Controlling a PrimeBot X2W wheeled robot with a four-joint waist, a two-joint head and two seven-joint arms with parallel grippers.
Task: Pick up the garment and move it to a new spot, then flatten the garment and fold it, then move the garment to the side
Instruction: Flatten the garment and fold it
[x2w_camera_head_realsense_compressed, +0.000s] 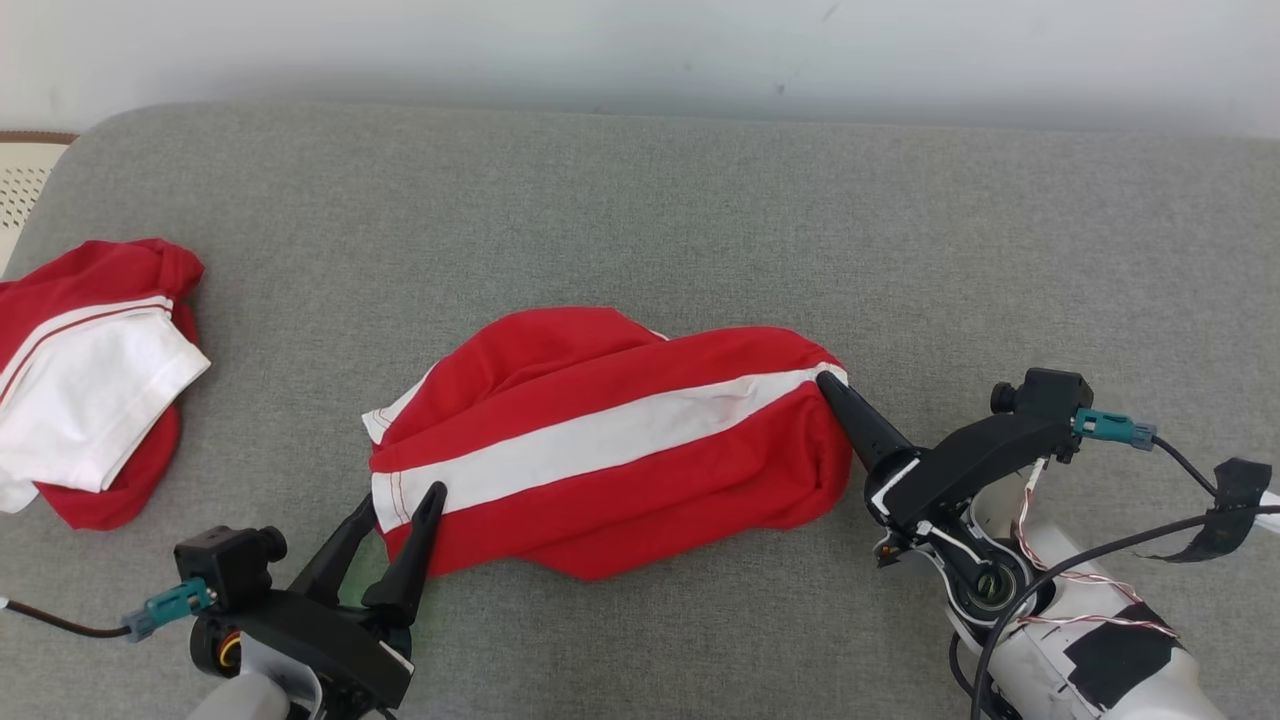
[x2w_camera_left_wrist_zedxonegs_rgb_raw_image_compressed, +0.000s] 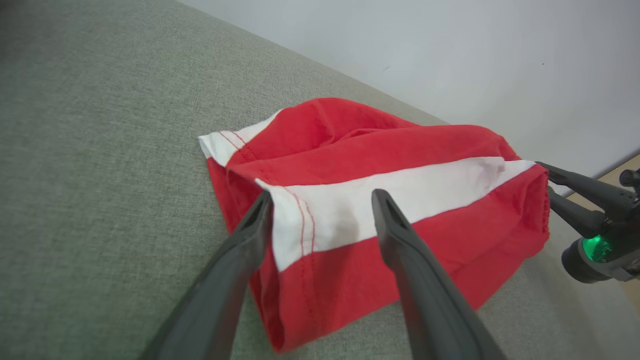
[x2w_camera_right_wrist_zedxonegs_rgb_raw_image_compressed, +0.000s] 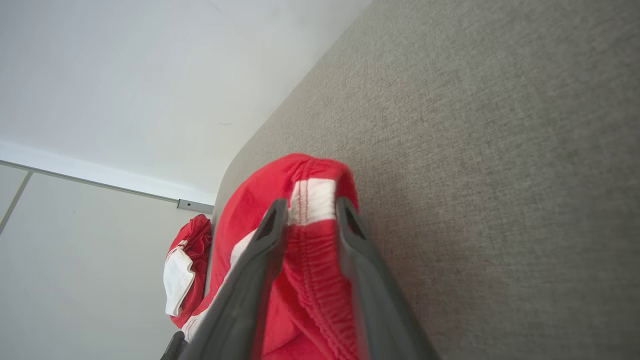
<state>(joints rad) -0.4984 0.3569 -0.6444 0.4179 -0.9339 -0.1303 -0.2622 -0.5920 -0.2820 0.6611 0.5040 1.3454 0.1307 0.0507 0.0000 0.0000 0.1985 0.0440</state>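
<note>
A red garment (x2w_camera_head_realsense_compressed: 600, 440) with a broad white stripe lies bunched in the middle of the grey cushion (x2w_camera_head_realsense_compressed: 640, 200). My left gripper (x2w_camera_head_realsense_compressed: 400, 497) stands open at its left hem, one finger on each side of the stripe's stitched end (x2w_camera_left_wrist_zedxonegs_rgb_raw_image_compressed: 300, 220). At the right end, my right gripper (x2w_camera_head_realsense_compressed: 828, 380) is closing on the elastic waistband. In the right wrist view the gathered waistband (x2w_camera_right_wrist_zedxonegs_rgb_raw_image_compressed: 312, 260) fills the gap between the right gripper's (x2w_camera_right_wrist_zedxonegs_rgb_raw_image_compressed: 311, 202) two fingers. The left wrist view shows the garment (x2w_camera_left_wrist_zedxonegs_rgb_raw_image_compressed: 400, 165) with the right gripper (x2w_camera_left_wrist_zedxonegs_rgb_raw_image_compressed: 545, 176) at its far end.
A second red and white garment (x2w_camera_head_realsense_compressed: 90, 380) lies crumpled at the cushion's left end, also in the right wrist view (x2w_camera_right_wrist_zedxonegs_rgb_raw_image_compressed: 185, 265). A pale wall runs behind the cushion. A woven cream seat (x2w_camera_head_realsense_compressed: 20, 180) shows past the left edge.
</note>
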